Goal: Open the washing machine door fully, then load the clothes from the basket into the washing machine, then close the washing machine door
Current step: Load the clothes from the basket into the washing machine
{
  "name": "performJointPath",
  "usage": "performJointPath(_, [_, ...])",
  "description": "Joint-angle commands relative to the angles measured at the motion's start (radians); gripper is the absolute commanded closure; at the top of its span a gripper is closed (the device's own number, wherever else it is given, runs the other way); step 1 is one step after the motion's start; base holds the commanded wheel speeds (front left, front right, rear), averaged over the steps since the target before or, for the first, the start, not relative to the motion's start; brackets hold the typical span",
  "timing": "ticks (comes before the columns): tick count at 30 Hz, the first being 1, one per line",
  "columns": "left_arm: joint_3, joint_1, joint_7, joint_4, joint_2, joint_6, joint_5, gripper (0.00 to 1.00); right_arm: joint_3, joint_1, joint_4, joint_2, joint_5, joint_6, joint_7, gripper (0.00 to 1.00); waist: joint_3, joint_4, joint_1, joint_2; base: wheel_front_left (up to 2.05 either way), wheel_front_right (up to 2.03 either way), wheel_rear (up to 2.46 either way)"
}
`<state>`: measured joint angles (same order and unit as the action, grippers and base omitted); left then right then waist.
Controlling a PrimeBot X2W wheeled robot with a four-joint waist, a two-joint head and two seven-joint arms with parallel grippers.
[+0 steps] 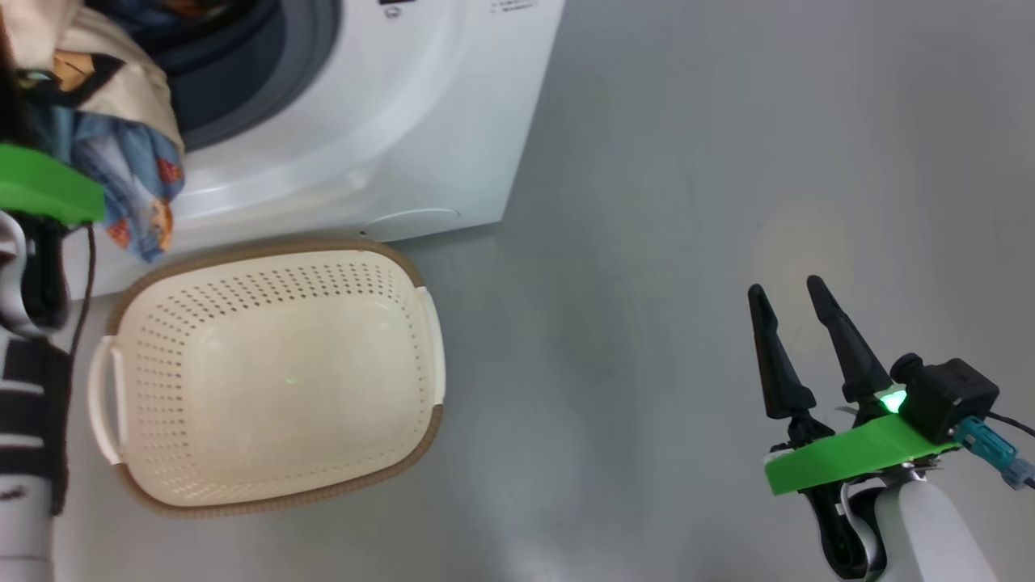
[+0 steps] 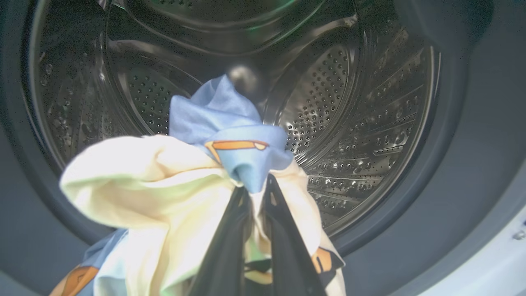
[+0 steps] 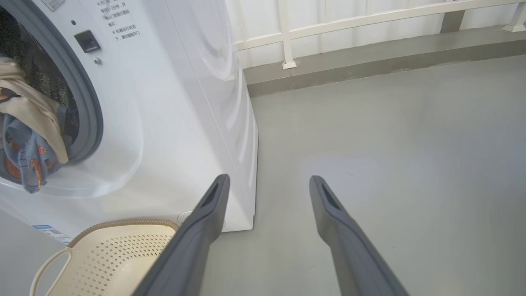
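My left gripper is shut on the clothes, a cream and light blue bundle with orange prints. It holds them right at the mouth of the washing machine, in front of the steel drum. In the head view the clothes hang at the top left, above the basket, which holds nothing. My right gripper stands open over bare floor, far to the right. The right wrist view shows the clothes in the machine's opening and the basket below. The washing machine door is out of view.
A grey-blue rubber seal rings the drum opening. Grey floor stretches to the right of the machine. A white railing on a low kerb runs behind it.
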<state>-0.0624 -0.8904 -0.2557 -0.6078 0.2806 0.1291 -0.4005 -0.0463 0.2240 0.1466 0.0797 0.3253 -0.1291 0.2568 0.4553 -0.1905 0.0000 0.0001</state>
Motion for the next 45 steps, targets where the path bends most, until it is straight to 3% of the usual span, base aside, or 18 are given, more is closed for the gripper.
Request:
performJointPath(1, [0.015,-0.035,-0.006,0.002,0.053,0.002,-0.008,1.0,-0.025,0.009,-0.022,-0.004,0.023,-0.002,0.005,0.0,0.037,-0.037,0.0,-0.0001,0.0,0.0,0.0])
performJointPath(9, [-0.085,-0.21,-0.006,-0.215,0.102,0.002,-0.038,1.0,-0.054,0.027,-0.024,-0.017,0.026,-0.002,0.005,0.0,0.077,-0.076,0.0,-0.0001,0.0,0.0,0.0])
performJointPath(14, [-0.144,-0.309,-0.006,-0.275,0.137,0.002,-0.025,1.0,-0.069,0.033,-0.023,-0.022,0.029,-0.002,0.005,0.0,0.094,-0.096,0.0,-0.0001,0.0,0.0,0.0])
performJointPath(21, [-0.047,-0.388,-0.006,-0.099,0.161,0.002,0.046,1.0,-0.07,0.047,-0.031,-0.026,0.032,-0.002,0.005,0.0,0.129,-0.108,0.0,-0.0001,0.0,0.0,0.0])
performJointPath(25, [0.017,-0.345,-0.006,-0.019,0.132,0.002,0.074,1.0,-0.068,0.055,-0.031,-0.028,0.033,-0.002,0.005,0.0,0.138,-0.107,0.0,-0.0001,0.0,0.0,0.0])
performJointPath(26, [0.01,-0.333,-0.006,-0.026,0.129,0.002,0.083,0.84,-0.068,0.055,-0.03,-0.028,0.033,-0.002,0.005,0.0,0.138,-0.106,0.0,-0.0001,0.0,0.0,0.0])
performJointPath(27, [0.0,-0.321,-0.006,-0.041,0.133,0.002,0.097,0.52,-0.07,0.056,-0.029,-0.028,0.034,-0.002,0.005,0.0,0.139,-0.106,0.0,-0.0001,0.0,0.0,0.0])
performJointPath(28, [0.0,-0.311,-0.006,-0.072,0.131,0.002,0.098,0.0,-0.072,0.057,-0.028,-0.028,0.034,-0.002,0.005,0.0,0.138,-0.105,0.0,-0.0001,0.0,0.0,0.0])
performJointPath(36, [0.033,-0.288,-0.006,-0.169,0.117,0.002,0.097,0.0,-0.071,0.064,-0.03,-0.029,0.035,-0.002,0.005,0.0,0.139,-0.094,0.0,-0.0001,0.0,0.0,0.0])
performJointPath(45, [0.068,-0.227,-0.006,-0.188,0.083,0.002,0.099,0.0,-0.065,0.064,-0.03,-0.029,0.024,-0.002,0.005,0.0,0.116,-0.076,0.0,-0.0001,0.0,0.0,0.0])
